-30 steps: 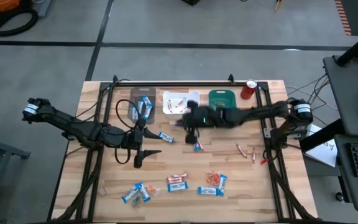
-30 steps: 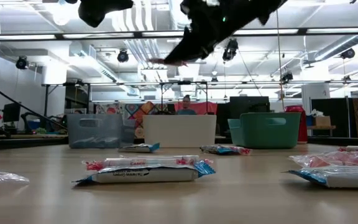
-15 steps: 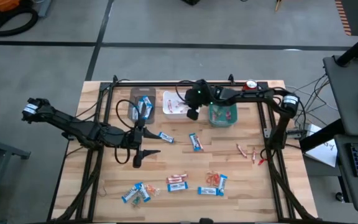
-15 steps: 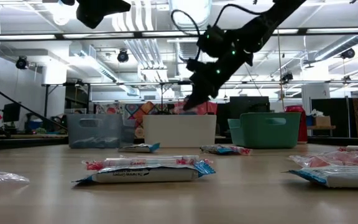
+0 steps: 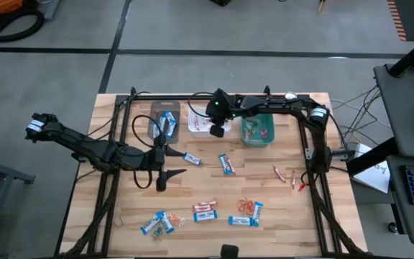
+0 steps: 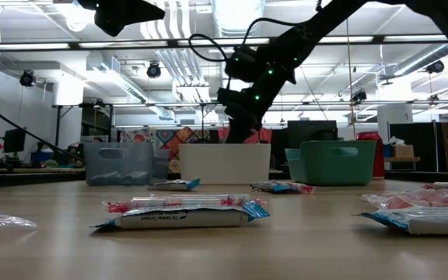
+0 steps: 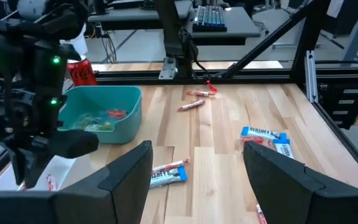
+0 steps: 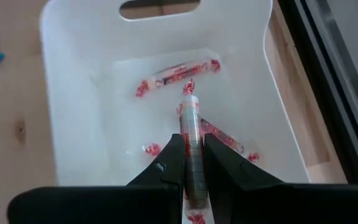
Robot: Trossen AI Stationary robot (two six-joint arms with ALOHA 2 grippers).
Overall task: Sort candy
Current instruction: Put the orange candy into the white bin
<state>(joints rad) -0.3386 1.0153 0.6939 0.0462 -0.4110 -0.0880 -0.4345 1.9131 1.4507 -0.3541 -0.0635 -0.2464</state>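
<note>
My right gripper hangs over the white bin, shut on a red-and-white bar. It also shows above that bin in the low view. Three more red-and-white bars lie on the bin floor. My left gripper is open and empty, hovering over the table's left half, near a blue-and-white bar. Other blue-and-white bars, red-and-white bars and orange-red twisted pieces lie flat on the wood. My right gripper pinches the red-and-white bar between its two fingers, which point down from above. The fingers lie along the bar, and its free end sticks out past the fingertips. The bar is lifted clear above the bin floor.
A grey bin holding blue bars stands left of the white one, and a teal bin stands right of it. A red can is by the far right corner. A black frame rail runs along the far edge.
My right gripper has moved from above the table's middle toward the far edge and down, carrying the red-and-white bar over the white bin. My left arm has kept still.
</note>
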